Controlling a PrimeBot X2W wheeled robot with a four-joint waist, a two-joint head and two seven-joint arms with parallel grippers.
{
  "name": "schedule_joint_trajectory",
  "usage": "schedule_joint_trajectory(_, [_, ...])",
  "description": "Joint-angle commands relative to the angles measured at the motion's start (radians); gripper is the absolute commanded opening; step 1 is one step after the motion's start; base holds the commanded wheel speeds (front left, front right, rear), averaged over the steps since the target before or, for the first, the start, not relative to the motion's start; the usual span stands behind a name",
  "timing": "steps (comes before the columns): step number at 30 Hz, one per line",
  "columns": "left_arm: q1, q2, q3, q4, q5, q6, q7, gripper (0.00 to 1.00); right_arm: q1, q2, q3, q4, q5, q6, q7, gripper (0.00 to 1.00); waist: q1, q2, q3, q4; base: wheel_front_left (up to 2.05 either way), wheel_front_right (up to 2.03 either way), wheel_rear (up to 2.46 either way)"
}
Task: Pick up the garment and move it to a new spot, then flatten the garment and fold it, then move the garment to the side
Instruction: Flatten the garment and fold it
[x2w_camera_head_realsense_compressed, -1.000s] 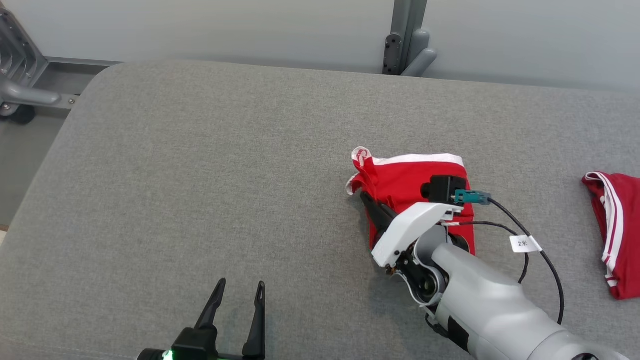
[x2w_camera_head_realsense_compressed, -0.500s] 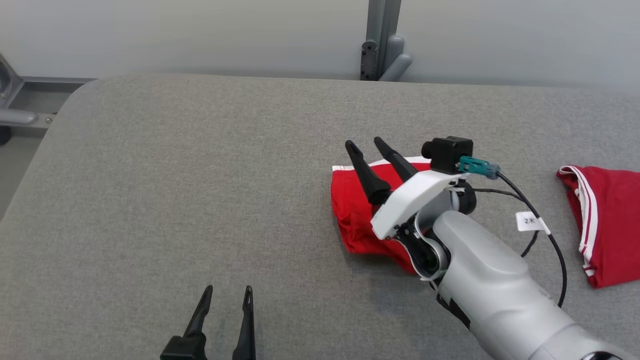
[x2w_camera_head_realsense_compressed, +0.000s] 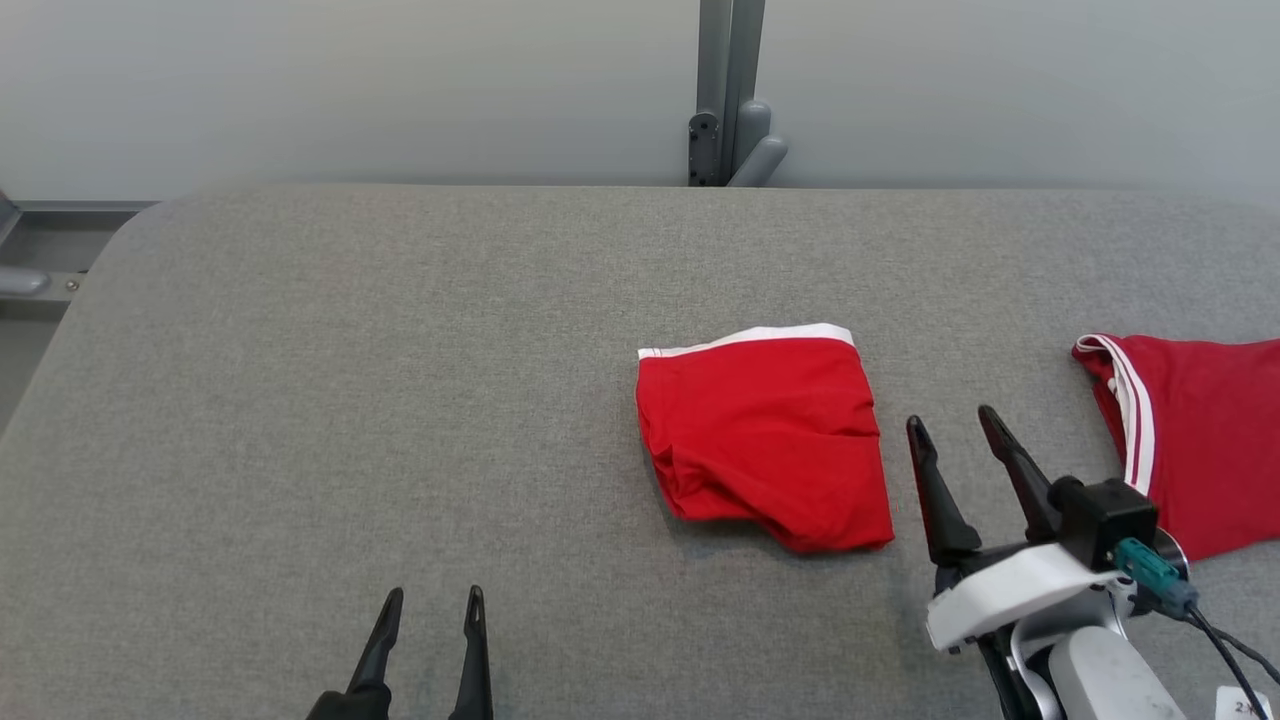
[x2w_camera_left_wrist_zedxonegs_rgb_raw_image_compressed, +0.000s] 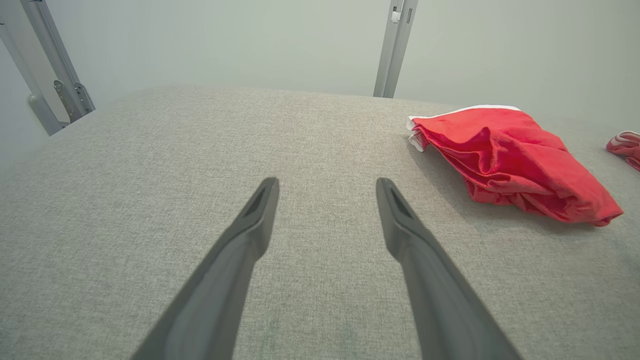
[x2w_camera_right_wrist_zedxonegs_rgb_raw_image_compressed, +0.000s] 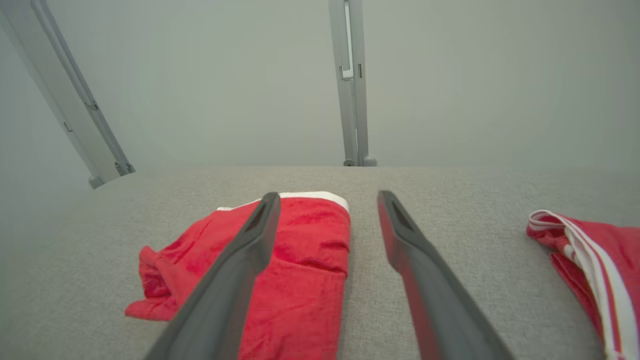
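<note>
Just right of the folded red garment (x2w_camera_head_realsense_compressed: 765, 435), the right gripper (x2w_camera_head_realsense_compressed: 948, 416) hangs spread and empty, apparently sparing the fold; the left gripper (x2w_camera_head_realsense_compressed: 435, 591), well left of it, is spread likewise.

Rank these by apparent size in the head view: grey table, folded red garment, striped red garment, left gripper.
Largest: grey table.
Then folded red garment.
Then striped red garment, cropped at the edge, so unsure.
Smallest: left gripper, also cropped.
</note>
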Motion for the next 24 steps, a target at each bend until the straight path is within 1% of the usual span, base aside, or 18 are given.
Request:
schedule_joint_trajectory(1, [0.015,0.002,0.002,-0.006,0.004,0.008,-0.003,1.00,0.023,-0.004,-0.014,-0.006,-0.007,0.000,-0.002,0.47,0.0000,0.0000,-0.002,-0.001,0.00,0.00,0.00])
schedule_joint_trajectory(2, [0.013,0.002,0.002,-0.007,0.005,0.009,-0.003,1.00,0.033,-0.003,-0.026,-0.002,-0.005,0.000,-0.002,0.06,0.0000,0.0000,-0.001,-0.001,0.00,0.00,0.00])
schedule_joint_trajectory(3, [0.011,0.002,0.001,-0.009,0.005,0.009,-0.003,1.00,0.039,-0.006,-0.029,0.008,-0.013,0.000,-0.002,0.00,0.0000,0.0000,-0.001,0.000,0.00,0.00,0.00])
schedule_joint_trajectory(6, [-0.003,0.002,-0.003,-0.013,0.003,0.008,-0.003,1.00,0.030,-0.004,-0.029,0.029,-0.016,0.000,-0.002,0.00,0.0000,0.0000,0.010,0.006,0.00,0.00,0.00])
schedule_joint_trajectory(9, [-0.018,0.002,-0.001,-0.017,0.002,0.003,-0.003,1.00,-0.013,0.003,0.000,0.066,-0.029,0.000,-0.002,0.00,0.0000,0.0000,0.032,0.013,0.00,0.00,0.00])
schedule_joint_trajectory(15, [-0.043,0.002,0.010,-0.010,0.007,-0.020,-0.003,1.00,-0.123,0.022,0.079,0.210,-0.054,0.000,-0.002,0.00,0.0000,0.0000,0.076,0.034,0.00,0.00,0.00])
schedule_joint_trajectory(19, [-0.061,0.002,0.008,-0.005,0.005,-0.025,-0.003,1.00,-0.187,0.026,0.112,0.302,-0.037,0.000,-0.002,0.00,0.0000,0.0000,0.094,0.055,0.00,0.00,0.00])
schedule_joint_trajectory(24, [-0.076,0.002,0.006,0.001,0.000,-0.027,-0.003,1.00,-0.224,0.028,0.198,0.365,0.019,0.000,-0.002,0.00,0.0000,0.0000,0.103,0.081,0.00,0.00,0.00])
